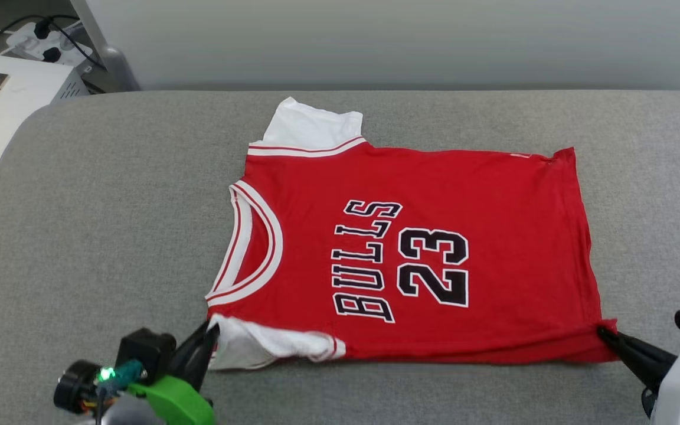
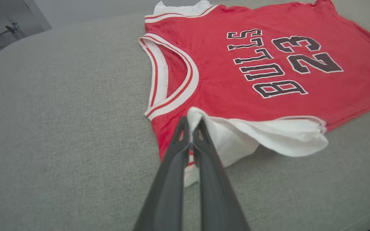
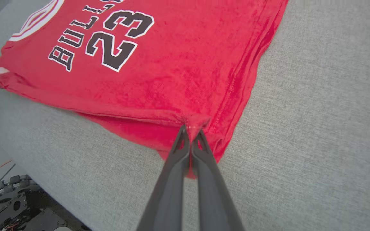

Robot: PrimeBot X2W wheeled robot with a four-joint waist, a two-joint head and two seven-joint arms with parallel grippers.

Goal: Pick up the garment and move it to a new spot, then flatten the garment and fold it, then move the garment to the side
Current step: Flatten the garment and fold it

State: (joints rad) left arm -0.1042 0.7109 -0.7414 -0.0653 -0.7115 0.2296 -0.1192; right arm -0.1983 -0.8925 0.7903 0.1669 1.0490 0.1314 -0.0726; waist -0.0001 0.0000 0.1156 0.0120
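while our left gripper (image 1: 212, 332) pinches the white sleeve (image 2: 284, 138) at the near shoulder, its two dark fingers (image 2: 169, 179) pressed together on the cloth, the garment (image 1: 434, 195) lies spread face up on the grey padded table (image 1: 110, 206), stretching from those fingertips toward our other arm. the striped collar (image 1: 276, 242) sits just beyond the left fingertips, and the black lettering (image 1: 402, 260) reads midway between both pairs of fingers. at the opposite end, our right gripper (image 1: 604, 332) has its fingers clamped tight on the near hem corner (image 3: 201, 123), red fabric bunched at their tips.
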